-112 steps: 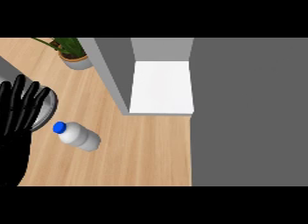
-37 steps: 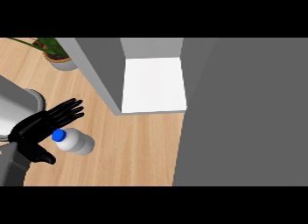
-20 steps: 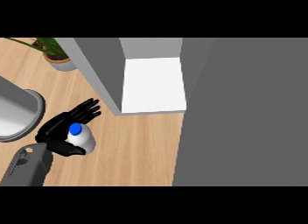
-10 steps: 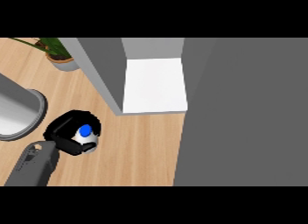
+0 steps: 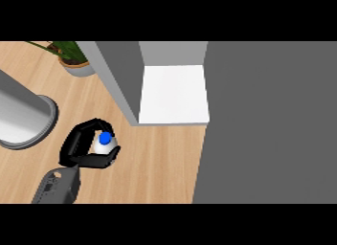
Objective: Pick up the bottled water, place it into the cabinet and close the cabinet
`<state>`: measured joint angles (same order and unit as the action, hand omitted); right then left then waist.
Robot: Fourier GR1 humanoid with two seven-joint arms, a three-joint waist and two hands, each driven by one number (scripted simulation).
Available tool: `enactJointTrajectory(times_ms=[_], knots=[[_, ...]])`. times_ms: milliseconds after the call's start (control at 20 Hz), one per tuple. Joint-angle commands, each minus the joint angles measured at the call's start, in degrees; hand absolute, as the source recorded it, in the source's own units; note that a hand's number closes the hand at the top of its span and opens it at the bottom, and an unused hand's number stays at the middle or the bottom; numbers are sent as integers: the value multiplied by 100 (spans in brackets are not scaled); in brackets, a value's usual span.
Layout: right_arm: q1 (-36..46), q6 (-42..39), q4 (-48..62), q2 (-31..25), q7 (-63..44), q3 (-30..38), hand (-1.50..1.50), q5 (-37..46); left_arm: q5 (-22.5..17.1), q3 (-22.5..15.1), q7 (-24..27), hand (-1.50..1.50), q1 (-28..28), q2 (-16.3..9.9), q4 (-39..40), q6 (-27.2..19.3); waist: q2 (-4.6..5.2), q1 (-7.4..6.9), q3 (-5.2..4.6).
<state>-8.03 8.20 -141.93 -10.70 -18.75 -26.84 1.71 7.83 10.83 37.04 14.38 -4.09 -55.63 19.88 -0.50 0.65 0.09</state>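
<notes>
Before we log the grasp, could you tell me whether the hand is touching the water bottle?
Touching. The head view shows the left hand curled round the water bottle, black fingers wrapping its white body below the blue cap.

The open cabinet shows a bare white shelf facing the wooden counter, so its mouth is unblocked. Between the left hand, curled round the bottled water, and the shelf's front edge lies bare counter. The cabinet's grey side wall rises just beside that path. A large grey cylinder crowds the counter's left edge, and a potted plant fills the far corner.
</notes>
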Motion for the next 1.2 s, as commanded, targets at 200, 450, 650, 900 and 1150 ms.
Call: enactJointTrajectory(times_ms=[200,450,650,900,1150], knots=[[-326,-76,-565,-201,-175,-16,-150,-2,-941,-987,751,150,11,403,434,-2131,43,16,-12],[-8,215,-693,-45,-547,-73,-150,280,-1883,-2023,263,150,18,405,-228,-2760,32,-2,-15],[-518,107,-637,-204,54,-190,-150,258,-2501,-2820,-210,150,-291,408,-978,-3057,12,5,-8],[-425,70,-485,-233,72,-146,-150,292,-2697,-3204,-660,150,695,409,-894,-4121,39,38,-10],[-831,33,-774,-373,212,-109,-150,29,-2983,-3476,-1078,150,1087,409,-988,-4437,41,42,-8]])
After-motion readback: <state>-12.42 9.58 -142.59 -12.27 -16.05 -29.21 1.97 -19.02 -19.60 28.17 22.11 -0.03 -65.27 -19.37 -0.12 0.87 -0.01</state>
